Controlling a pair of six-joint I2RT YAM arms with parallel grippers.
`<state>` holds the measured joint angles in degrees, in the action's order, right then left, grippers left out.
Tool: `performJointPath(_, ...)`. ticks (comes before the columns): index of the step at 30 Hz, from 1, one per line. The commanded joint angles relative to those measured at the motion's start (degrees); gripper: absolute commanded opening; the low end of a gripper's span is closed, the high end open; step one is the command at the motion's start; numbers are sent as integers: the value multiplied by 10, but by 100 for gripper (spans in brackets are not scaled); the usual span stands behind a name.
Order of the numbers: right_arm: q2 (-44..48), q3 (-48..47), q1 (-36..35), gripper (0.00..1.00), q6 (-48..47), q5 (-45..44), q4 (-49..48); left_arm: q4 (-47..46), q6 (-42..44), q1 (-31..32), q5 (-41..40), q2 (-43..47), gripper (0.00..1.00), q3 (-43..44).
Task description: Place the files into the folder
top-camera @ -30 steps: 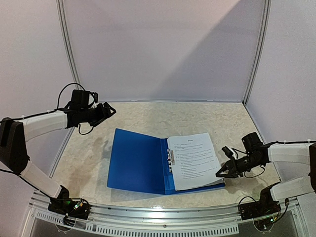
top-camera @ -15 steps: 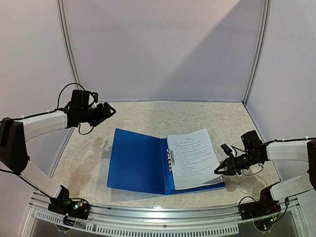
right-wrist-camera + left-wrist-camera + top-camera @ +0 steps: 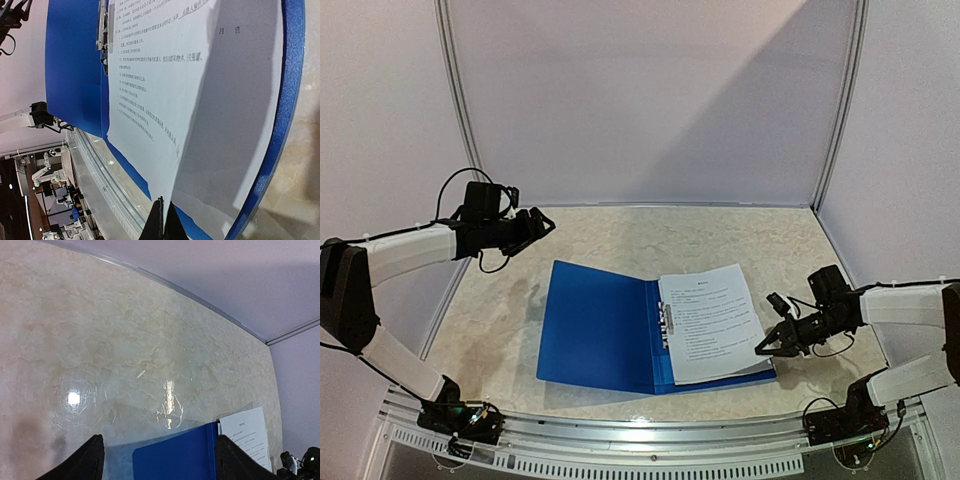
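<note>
Files [image 3: 712, 322] lie in open folder [image 3: 600, 325]; right gripper [image 3: 761, 349] pinches their right edge, left gripper [image 3: 548, 224] gapes.

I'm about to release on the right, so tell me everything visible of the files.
The files are thin white sheets printed with small black text, lying on the right inside cover of the open blue folder, left edge at the metal spine clip. The top sheet's near right corner is lifted, shadowing the sheet below, and the right gripper has its jaws shut on it.
</note>
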<state>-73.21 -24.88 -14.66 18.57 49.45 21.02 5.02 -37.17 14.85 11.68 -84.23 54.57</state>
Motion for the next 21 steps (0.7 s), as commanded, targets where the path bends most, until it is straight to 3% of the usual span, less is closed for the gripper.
performJointPath(1,16,-6,-5,0,-21,-14,15,-4,8,7,7,-3,77,-10)
performJointPath(11,24,-8,-5,2,-23,-4,13,-5,10,7,10,-3,77,-17)
performJointPath(16,24,-14,-5,22,-31,-5,25,-6,9,7,12,-6,77,-16)
performJointPath(21,16,-35,-5,33,-57,-34,40,-10,9,7,14,-10,77,-17)
